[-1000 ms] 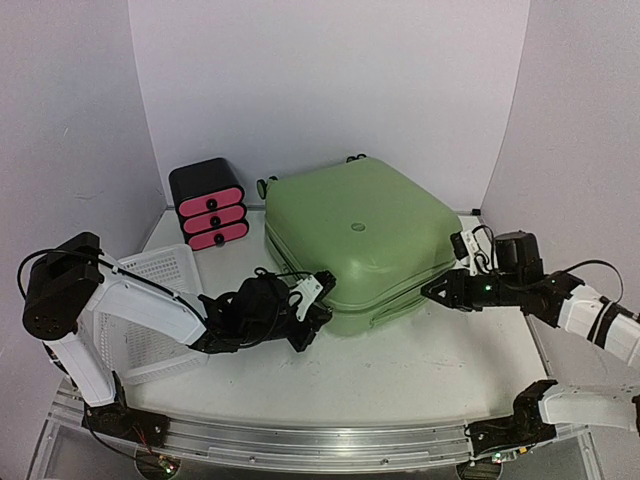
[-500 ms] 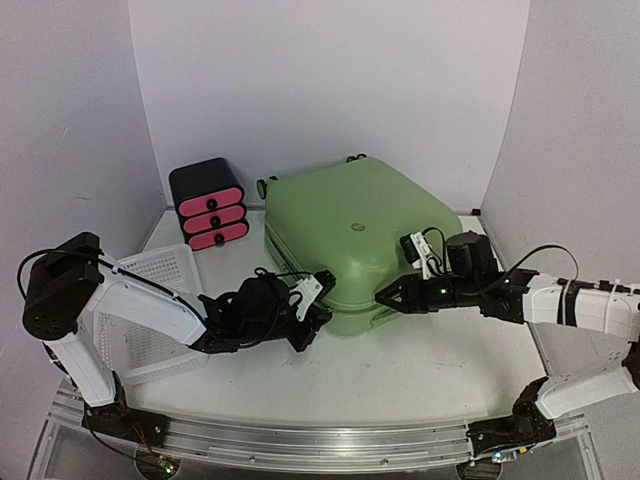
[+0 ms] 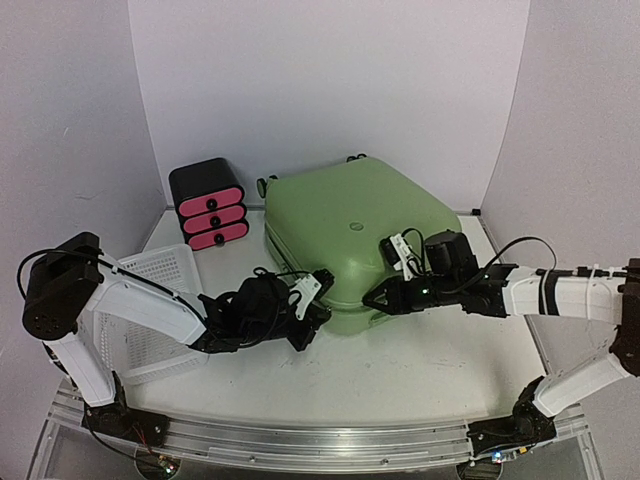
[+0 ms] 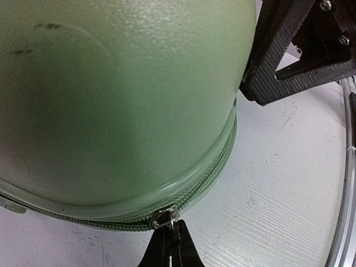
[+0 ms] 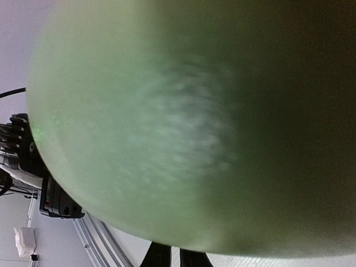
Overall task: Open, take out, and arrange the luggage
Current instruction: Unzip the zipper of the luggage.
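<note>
Pale, smooth walls (image 3: pixel 330 80) close the booth in on three sides. They stand around a white desk (image 3: pixel 420 370) whose painted top shows fine grain and small dark specks in the left wrist view. A ribbed aluminium rail (image 3: pixel 300 440) runs along its near edge.

The luggage (image 3: pixel 330 240) lies flat and zipped shut at the middle back of the desk, with one corner turned toward the arms. Its light-green hard shell is finely pebbled, with rounded corners and a small round dimple (image 3: pixel 356 226) on top. A green zip seam (image 4: pixel 217 167) circles the shell just above the desk.

A white plastic basket (image 3: pixel 165 265) with perforated walls sits at the left, partly under the left arm. Behind it, just left of the luggage, stands a glossy black drawer box (image 3: pixel 208 205) with rounded corners and three pink fronts.

The left hand (image 4: pixel 169 236) is at the near left corner of the luggage. Its dark fingers are closed to a point on the small metal zip pull (image 4: pixel 165 218).

The right hand (image 3: pixel 372 298) is at the near edge of the shell, just right of the left one. In its wrist view, the fingers (image 5: pixel 158 257) stand close together with a thin gap between them. Whether they pinch anything cannot be told.
</note>
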### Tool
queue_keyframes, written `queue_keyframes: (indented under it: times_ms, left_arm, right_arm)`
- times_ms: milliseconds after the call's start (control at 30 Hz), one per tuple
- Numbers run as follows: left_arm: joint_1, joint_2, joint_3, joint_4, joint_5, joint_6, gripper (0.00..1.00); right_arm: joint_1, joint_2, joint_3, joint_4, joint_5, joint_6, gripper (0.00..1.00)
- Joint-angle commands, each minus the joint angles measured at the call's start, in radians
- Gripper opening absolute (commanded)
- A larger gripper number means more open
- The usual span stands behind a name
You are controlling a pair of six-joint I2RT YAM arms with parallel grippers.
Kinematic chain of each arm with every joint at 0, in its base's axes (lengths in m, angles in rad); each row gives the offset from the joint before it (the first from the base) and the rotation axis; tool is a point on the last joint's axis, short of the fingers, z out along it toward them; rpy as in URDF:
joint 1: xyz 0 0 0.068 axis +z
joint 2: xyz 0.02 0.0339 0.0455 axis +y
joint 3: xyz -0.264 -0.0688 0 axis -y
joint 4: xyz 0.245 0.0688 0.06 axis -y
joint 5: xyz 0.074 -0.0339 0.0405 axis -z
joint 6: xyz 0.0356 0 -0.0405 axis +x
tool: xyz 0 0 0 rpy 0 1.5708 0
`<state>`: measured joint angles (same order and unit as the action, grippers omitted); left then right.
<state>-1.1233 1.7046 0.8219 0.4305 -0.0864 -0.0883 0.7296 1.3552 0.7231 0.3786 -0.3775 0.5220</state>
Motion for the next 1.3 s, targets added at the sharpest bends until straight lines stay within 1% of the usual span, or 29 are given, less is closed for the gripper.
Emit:
queue_keyframes:
  times_ms: [0,267,367,400,467,567,633,733,900,1000,1100,1167,1200,1267]
  left_arm:
    - [-0.061,-0.003,0.086,0.074,0.076,-0.010,0.01]
    - [-0.076,0.032,0.167,0.073,0.083,-0.080,0.03]
    - [-0.076,0.030,0.164,0.071,0.072,-0.112,0.07]
    - [-0.076,0.024,0.156,0.071,0.058,-0.117,0.10]
    - [-0.076,0.003,0.132,0.069,0.028,-0.125,0.20]
    - [-0.075,-0.045,0.093,0.058,-0.002,-0.134,0.31]
    - [-0.075,-0.078,0.070,0.042,-0.020,-0.145,0.41]
    - [-0.073,-0.129,0.039,-0.010,-0.047,-0.171,0.49]
    - [-0.065,-0.210,0.033,-0.134,-0.054,-0.200,0.59]
    - [-0.045,-0.270,0.029,-0.215,-0.085,-0.241,0.69]
    - [-0.005,-0.342,0.039,-0.315,-0.083,-0.305,0.76]
    - [0.029,-0.378,0.056,-0.395,-0.081,-0.359,0.85]
    - [0.052,-0.394,0.067,-0.440,-0.067,-0.384,0.89]
    - [0.101,-0.415,0.083,-0.519,-0.017,-0.419,0.92]
  right_arm:
    - [0.006,0.057,0.091,0.163,0.052,-0.008,0.06]
    - [0.019,0.073,0.091,0.171,0.069,-0.006,0.06]
    - [0.020,0.057,0.075,0.171,0.070,0.004,0.08]
    - [0.022,0.046,0.068,0.170,0.075,0.010,0.09]
    - [0.023,0.019,0.046,0.167,0.086,0.026,0.12]
    - [0.031,-0.032,0.006,0.163,0.115,0.068,0.14]
    - [0.047,-0.068,-0.024,0.156,0.151,0.093,0.16]
    - [0.093,-0.114,-0.058,0.147,0.230,0.127,0.18]
    - [0.210,-0.140,-0.085,0.131,0.419,0.184,0.19]
    - [0.273,-0.136,-0.086,0.128,0.521,0.213,0.21]
    - [0.312,-0.133,-0.087,0.128,0.595,0.239,0.24]
    - [0.336,-0.130,-0.084,0.128,0.647,0.257,0.27]
    - [0.348,-0.129,-0.083,0.129,0.670,0.265,0.28]
    - [0.375,-0.118,-0.073,0.130,0.713,0.277,0.31]
